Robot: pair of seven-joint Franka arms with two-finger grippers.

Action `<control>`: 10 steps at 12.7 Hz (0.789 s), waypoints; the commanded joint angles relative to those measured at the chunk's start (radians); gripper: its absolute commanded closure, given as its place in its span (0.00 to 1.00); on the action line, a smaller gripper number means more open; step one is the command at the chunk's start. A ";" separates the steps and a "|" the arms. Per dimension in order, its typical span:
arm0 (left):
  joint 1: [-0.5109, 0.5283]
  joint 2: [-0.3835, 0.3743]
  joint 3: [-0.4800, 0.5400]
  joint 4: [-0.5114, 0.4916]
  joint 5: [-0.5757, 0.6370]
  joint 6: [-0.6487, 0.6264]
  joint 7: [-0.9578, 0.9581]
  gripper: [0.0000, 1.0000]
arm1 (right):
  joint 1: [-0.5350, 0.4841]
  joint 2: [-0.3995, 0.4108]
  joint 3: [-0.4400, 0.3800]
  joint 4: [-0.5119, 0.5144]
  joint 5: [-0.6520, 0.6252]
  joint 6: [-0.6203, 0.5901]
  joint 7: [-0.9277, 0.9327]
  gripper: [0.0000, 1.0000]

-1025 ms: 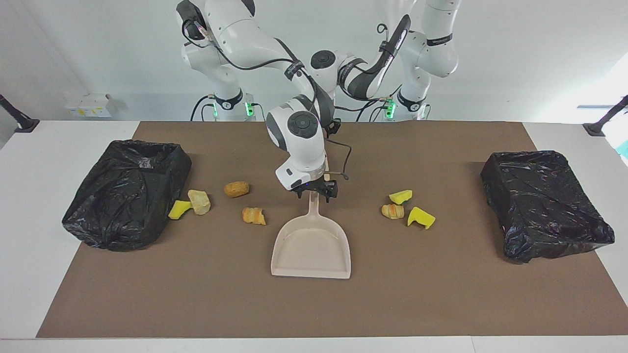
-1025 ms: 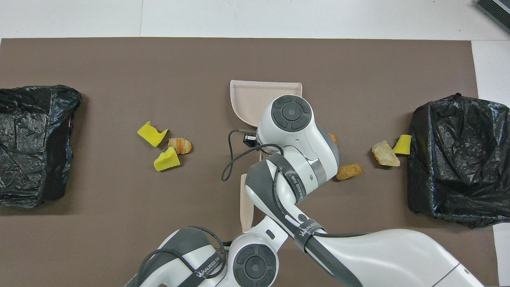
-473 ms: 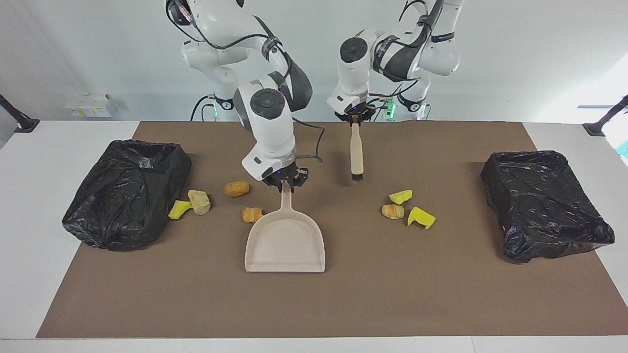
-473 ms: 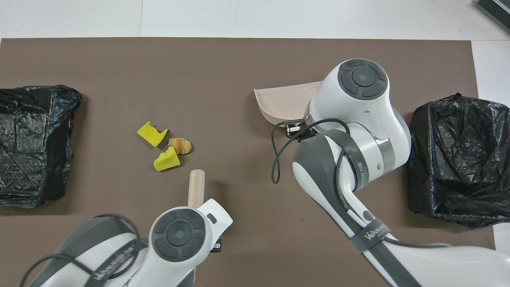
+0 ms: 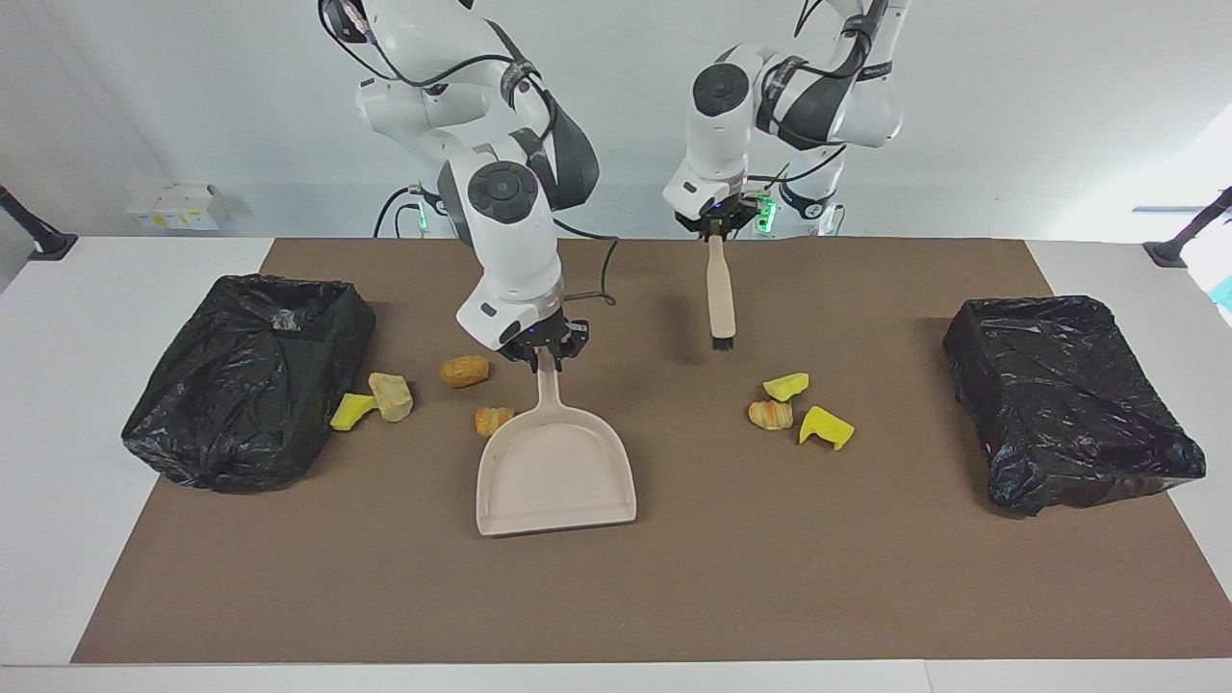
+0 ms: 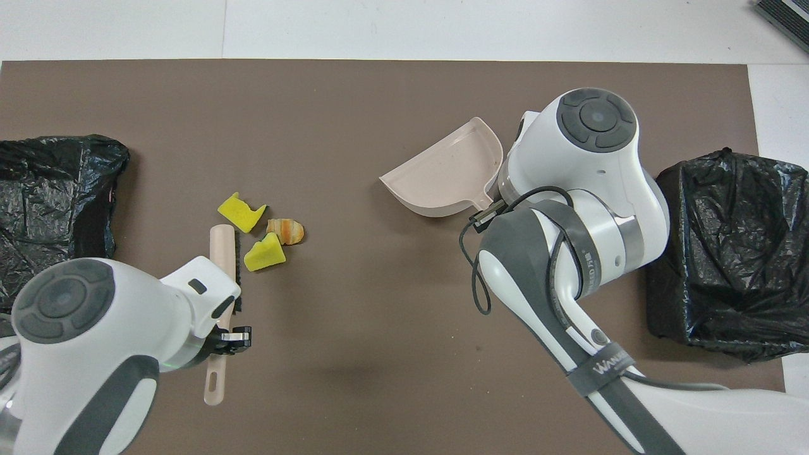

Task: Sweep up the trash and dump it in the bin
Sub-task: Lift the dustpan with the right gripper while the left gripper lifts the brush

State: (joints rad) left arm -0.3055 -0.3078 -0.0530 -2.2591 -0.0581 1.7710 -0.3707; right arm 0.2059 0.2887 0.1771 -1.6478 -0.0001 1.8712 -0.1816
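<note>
Over mat: claws (image 5: 547, 352) w/ dustpan (image 5: 555, 472), brush (image 5: 719, 296)

A white table (image 5: 58, 404) is seen filling most of both views, and most of its top is covered by a brown mat (image 5: 770, 577). In the facing view a plain pale wall (image 5: 1011, 115) is seen across the top of the frame, with a small white box (image 5: 178, 206) set against it at the upper left and a dark clamp post (image 5: 34, 231) fixed at each upper corner of the table. Bright light is admitted at the right edge of that frame, and a dark ribbed object (image 6: 784, 14) is cut off at the upper right corner of the overhead view.
</note>
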 commanded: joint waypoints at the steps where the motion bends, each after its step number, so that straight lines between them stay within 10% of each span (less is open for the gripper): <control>1: 0.121 0.030 -0.013 -0.005 0.003 0.100 0.099 1.00 | -0.013 -0.032 0.008 -0.053 0.005 0.014 -0.206 1.00; 7: 0.215 0.067 -0.015 -0.029 0.006 0.151 0.112 1.00 | 0.004 -0.108 0.008 -0.184 -0.026 0.040 -0.603 1.00; 10: 0.136 0.209 -0.016 -0.048 0.004 0.284 -0.066 1.00 | 0.000 -0.145 0.007 -0.317 -0.047 0.216 -0.769 1.00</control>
State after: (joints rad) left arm -0.1154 -0.1788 -0.0643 -2.3004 -0.0585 1.9608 -0.3353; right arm 0.2166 0.1911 0.1800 -1.8553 -0.0332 1.9826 -0.8477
